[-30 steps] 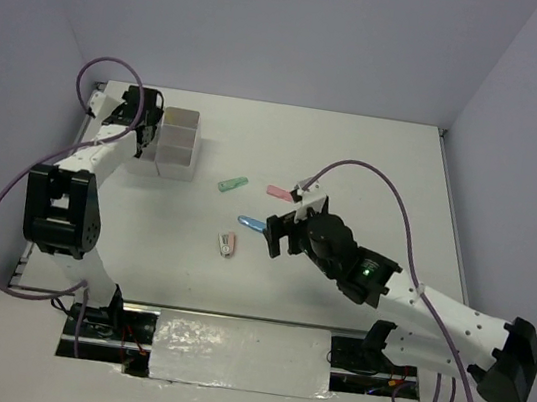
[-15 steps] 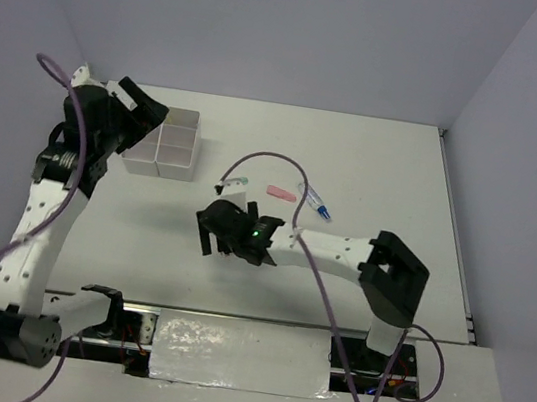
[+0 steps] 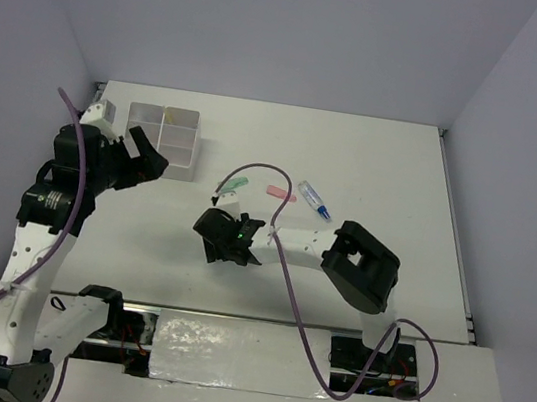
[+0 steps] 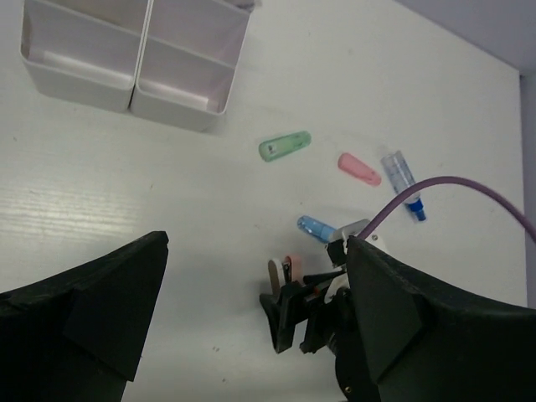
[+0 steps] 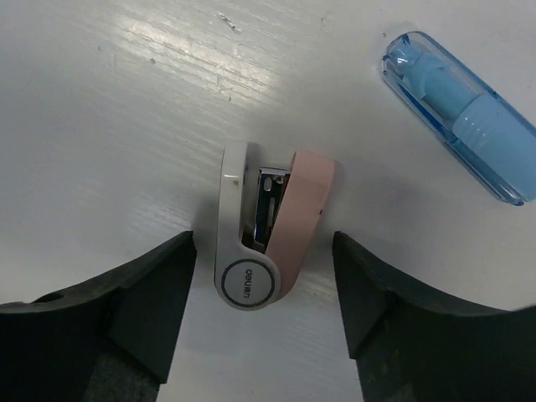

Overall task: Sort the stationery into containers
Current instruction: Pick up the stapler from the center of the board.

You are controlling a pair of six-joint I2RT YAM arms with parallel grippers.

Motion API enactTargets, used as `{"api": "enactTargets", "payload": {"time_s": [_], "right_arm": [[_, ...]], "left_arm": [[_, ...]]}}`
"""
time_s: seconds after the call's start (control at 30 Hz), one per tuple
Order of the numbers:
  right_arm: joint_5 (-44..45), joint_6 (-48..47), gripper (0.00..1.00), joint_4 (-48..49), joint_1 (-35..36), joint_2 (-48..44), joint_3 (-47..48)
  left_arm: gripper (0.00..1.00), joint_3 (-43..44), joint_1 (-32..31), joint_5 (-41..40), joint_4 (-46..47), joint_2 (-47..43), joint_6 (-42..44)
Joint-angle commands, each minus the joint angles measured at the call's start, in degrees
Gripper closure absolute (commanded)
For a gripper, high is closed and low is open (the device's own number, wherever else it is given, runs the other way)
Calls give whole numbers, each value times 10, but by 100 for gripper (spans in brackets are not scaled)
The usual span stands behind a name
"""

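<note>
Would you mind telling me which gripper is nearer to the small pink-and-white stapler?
Right. The right gripper is open directly over the stapler, a finger on each side; the left gripper hangs well off to the left, near the containers.

My overhead camera sits above and behind me and looks down on the whole table from far off. My left wrist camera rides high, facing down and across the table. It shares the box block with the overhead view. My right wrist camera looks straight down from very close at the small stapler and a blue capped stick. Both also show, tiny, in the left wrist view.
</note>
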Motion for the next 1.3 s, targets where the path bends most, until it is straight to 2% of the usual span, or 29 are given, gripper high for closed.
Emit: {"api": "enactTargets", "payload": {"time_s": [0.0, 0.03, 0.1, 0.17, 0.2, 0.3, 0.33, 0.47, 0.57, 0.63, 0.8, 0.93, 1.07, 1.27], "right_arm": [[-11, -6, 29, 30, -3, 14, 1], [-15, -8, 39, 32, -3, 15, -2], [-18, -18, 48, 49, -3, 13, -9], [-32, -32, 78, 73, -2, 1, -27], [-29, -37, 100, 75, -1, -4, -36], [-23, -58, 100, 121, 1, -49, -84], [-23, -76, 100, 138, 2, -90, -101], [-39, -148, 100, 324, 16, -225, -230], [-45, -190, 100, 408, 28, -317, -320], [-52, -213, 100, 436, 35, -360, -335], [-27, -299, 100, 472, 78, -405, -355], [-7, -348, 100, 508, 101, -417, -358], [15, -388, 100, 527, 116, -421, -350], [44, -418, 100, 542, 122, -421, -349]], "left_arm": [[1, -20, 0, 15, -1, -7, 30], [1, -31, 0, 16, 6, -9, 30], [1, -40, 0, 15, 13, -10, 29], [1, -55, 0, 13, 21, -6, 27], [1, -60, 0, 15, 24, -5, 25], [1, -77, 0, 44, 35, -3, 10], [1, -89, 0, 63, 41, -5, -2], [1, -129, 0, 227, 119, -21, -52], [1, -161, -4, 283, 168, -38, -96], [1, -179, -16, 322, 223, -49, -123], [3, -163, -78, 315, 224, -33, -138], [6, -169, -136, 311, 260, -23, -160], [11, -164, -188, 277, 241, -17, -151], [21, -162, -210, 247, 208, -23, -129]]}}
